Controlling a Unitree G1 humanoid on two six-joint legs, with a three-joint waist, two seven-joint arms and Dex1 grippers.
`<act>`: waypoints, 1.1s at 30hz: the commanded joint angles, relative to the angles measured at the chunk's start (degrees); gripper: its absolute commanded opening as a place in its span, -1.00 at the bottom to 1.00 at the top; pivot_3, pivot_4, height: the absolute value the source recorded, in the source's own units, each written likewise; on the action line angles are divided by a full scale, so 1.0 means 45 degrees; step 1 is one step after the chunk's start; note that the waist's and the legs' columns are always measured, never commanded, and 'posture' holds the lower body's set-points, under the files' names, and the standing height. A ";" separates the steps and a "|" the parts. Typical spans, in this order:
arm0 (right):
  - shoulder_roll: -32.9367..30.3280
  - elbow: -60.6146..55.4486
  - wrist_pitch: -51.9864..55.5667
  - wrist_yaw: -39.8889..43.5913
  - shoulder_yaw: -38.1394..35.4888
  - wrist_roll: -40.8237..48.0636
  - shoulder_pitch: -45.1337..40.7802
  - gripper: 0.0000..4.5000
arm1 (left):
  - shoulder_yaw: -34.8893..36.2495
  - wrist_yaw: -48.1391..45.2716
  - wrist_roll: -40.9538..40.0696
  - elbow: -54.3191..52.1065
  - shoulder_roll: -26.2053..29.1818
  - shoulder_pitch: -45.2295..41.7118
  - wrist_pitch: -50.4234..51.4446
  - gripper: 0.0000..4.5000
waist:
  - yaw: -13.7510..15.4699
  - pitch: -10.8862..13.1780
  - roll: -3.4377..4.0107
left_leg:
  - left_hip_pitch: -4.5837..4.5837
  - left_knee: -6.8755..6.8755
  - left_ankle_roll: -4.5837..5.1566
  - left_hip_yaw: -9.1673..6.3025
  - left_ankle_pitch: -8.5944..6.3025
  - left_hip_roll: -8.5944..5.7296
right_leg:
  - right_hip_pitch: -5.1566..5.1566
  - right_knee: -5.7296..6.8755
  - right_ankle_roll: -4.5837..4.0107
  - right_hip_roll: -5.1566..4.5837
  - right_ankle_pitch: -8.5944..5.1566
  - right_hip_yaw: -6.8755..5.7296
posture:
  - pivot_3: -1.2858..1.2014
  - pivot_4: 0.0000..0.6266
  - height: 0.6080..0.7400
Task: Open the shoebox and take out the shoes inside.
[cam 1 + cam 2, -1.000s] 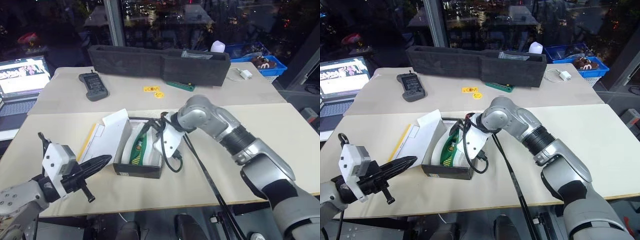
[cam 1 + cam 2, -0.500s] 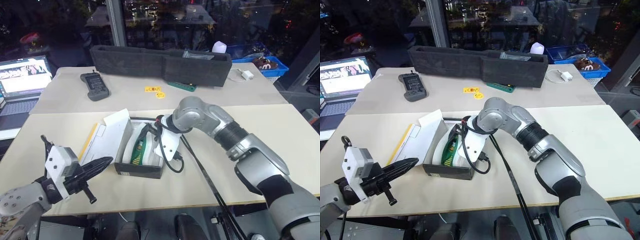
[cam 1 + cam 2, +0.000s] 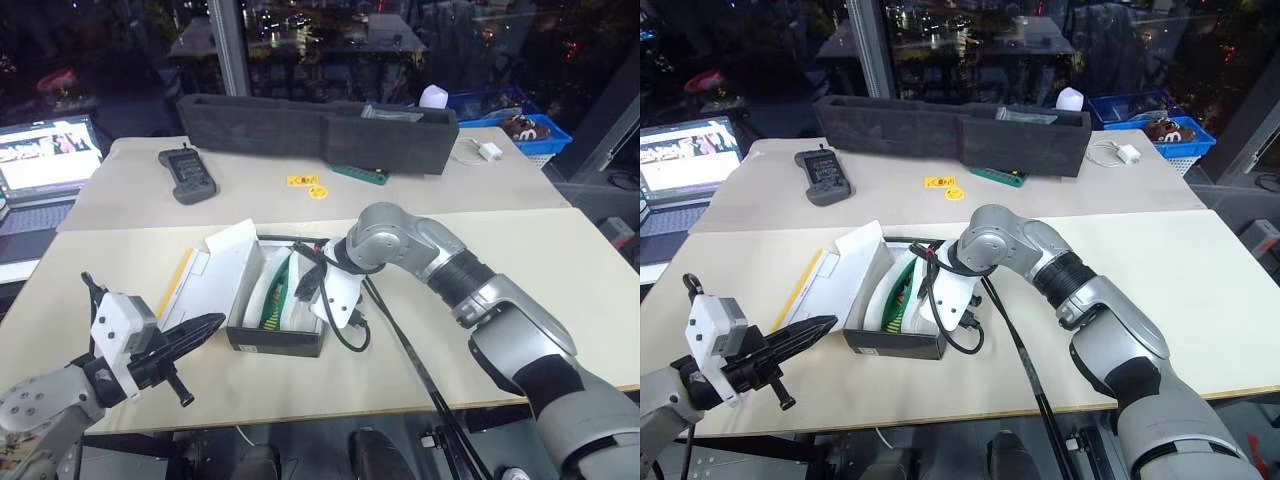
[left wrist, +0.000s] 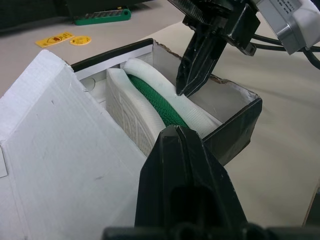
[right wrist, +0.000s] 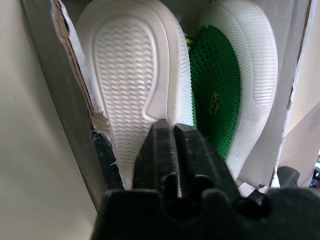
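Left eye view: the shoebox [image 3: 275,318] stood near the front edge of the bench [image 3: 520,290], left of centre, lid folded back toward the left.
Lid: already open, its white inner face up.
Shoes: the shoes [image 4: 165,107] lay on their sides within the box, green uppers between white soles.
Right end effector [image 4: 186,88]: reached down into the box from the right, fingers brought together at the white rim of the nearer shoe; the right wrist view placed the tips at that sole's edge, though whether any rim was pinched between them could not be told.
Left end effector [image 3: 207,323]: fingers together, empty, hovering just left of the box, off the front of the lid.
Step in hand: opening judged complete; gripping the first shoe was under way.
Next move: likely a lift clear of the box wall, calling for a firm hold on the rim, or a re-grip if none was caught.
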 commanded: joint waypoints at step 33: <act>0.0485 0.1053 -0.0694 -0.0409 0.0815 -0.1357 0.0185 -0.13 | 0.0079 0.0184 0.0188 -0.0311 -0.0264 0.0071 -0.0226 -1.00 | 0.0012 -0.0009 -0.0014 | 0.0042 -0.0012 -0.0003 0.0000 -0.0002 0.0008 | 0.0031 0.0000 -0.0051 0.0004 -0.0034 -0.0001 | 0.03 -0.52 0.62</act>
